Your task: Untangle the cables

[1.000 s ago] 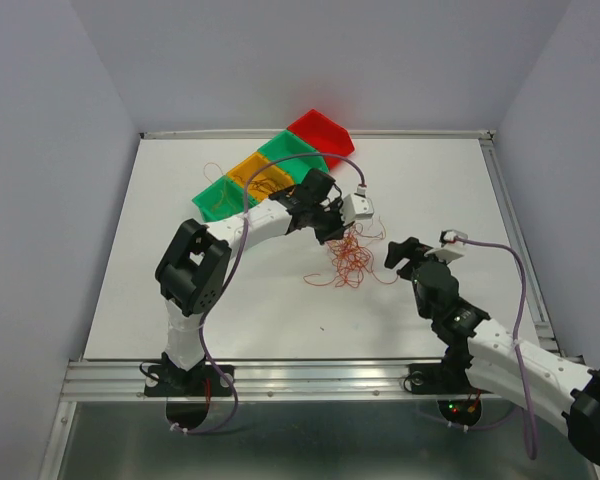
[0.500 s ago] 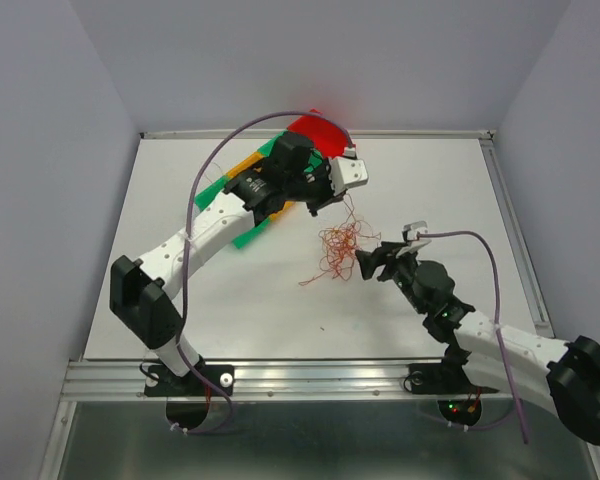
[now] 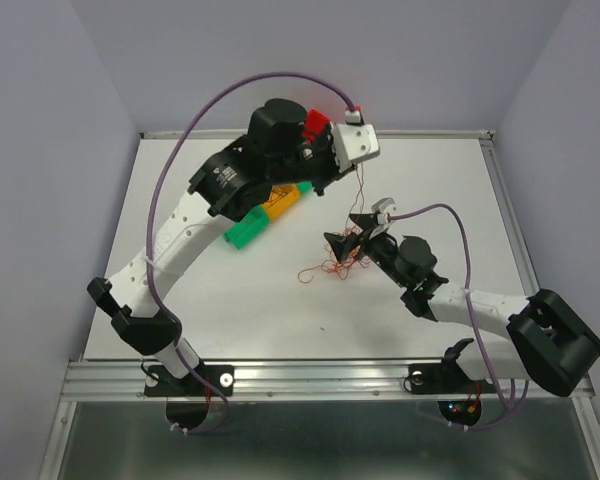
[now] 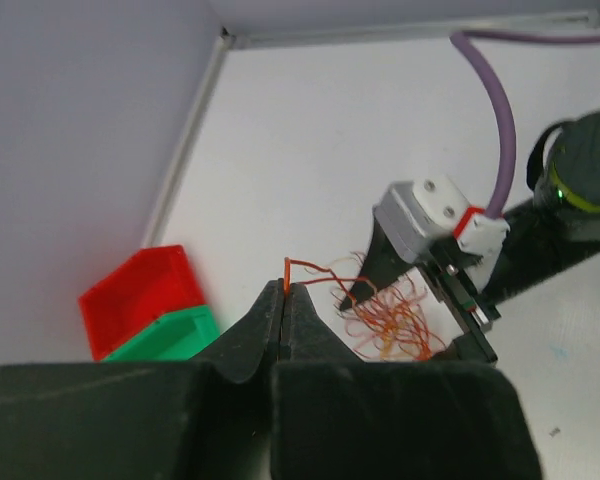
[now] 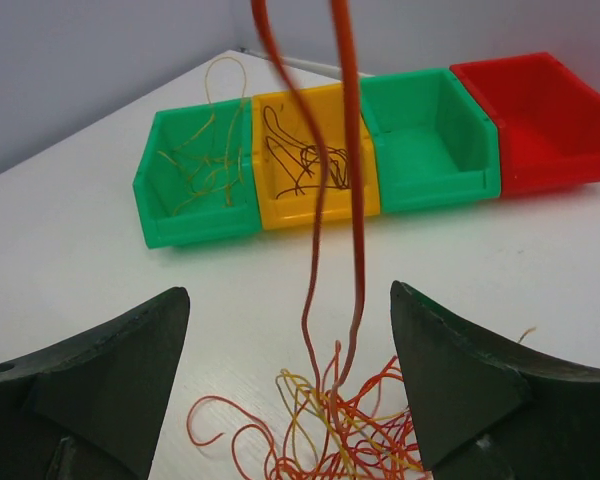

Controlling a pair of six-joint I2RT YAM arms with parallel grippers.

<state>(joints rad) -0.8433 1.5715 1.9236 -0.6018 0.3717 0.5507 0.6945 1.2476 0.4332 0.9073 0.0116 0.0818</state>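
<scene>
The cables are a tangle of hair-thin orange, red and yellowish wires [image 3: 344, 256] lying on the white table. My left gripper [image 3: 338, 175] is raised above and behind the tangle, shut on one orange wire [image 4: 285, 285]. That wire hangs down in two strands [image 5: 355, 200] to the tangle [image 5: 340, 430]. My right gripper [image 3: 346, 240] is open and above the tangle, one finger on each side of the hanging strands, in the right wrist view [image 5: 288, 300]. The left wrist view shows the tangle [image 4: 400, 320] under the right gripper.
A row of small bins stands at the back: green [image 5: 195, 175] and yellow [image 5: 315, 155] with a few wires in them, then green [image 5: 430, 135] and red [image 5: 535, 115]. In the top view the left arm hides most of them [image 3: 248, 232].
My left gripper has risen and moved back, pulling one orange wire up out of the tangle. My right gripper has moved left to straddle the hanging strands.
</scene>
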